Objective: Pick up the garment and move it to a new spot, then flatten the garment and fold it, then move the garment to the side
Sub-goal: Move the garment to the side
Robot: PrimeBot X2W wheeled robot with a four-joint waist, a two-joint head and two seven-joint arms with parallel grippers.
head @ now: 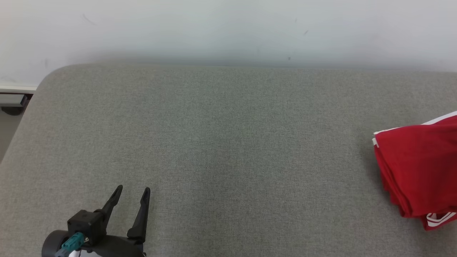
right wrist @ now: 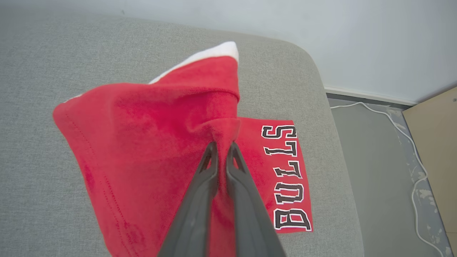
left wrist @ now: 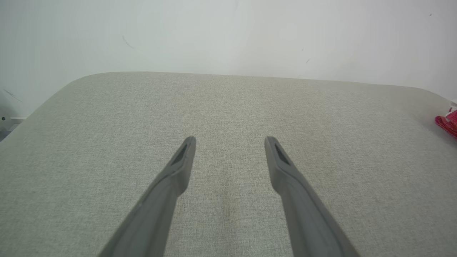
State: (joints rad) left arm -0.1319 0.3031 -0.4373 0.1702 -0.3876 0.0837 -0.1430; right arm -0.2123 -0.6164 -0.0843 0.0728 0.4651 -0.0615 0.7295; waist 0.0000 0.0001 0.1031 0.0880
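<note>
Left gripper point(head: 133, 188), closest in the head view, hovers over the grey fabric-covered table point(head: 228, 142) with its jaws spread wide and nothing between them. Far to the right, one red garment point(head: 417, 167) sits bunched at the table's right end, white-trimmed and lettered BULLS. Right gripper point(right wrist: 222, 145) has its jaws pinched narrow on a raised fold of it. Soft, light and limp, it will likely sag and drape; a hem or corner should give a surer hold. One garment, two grippers.
</note>
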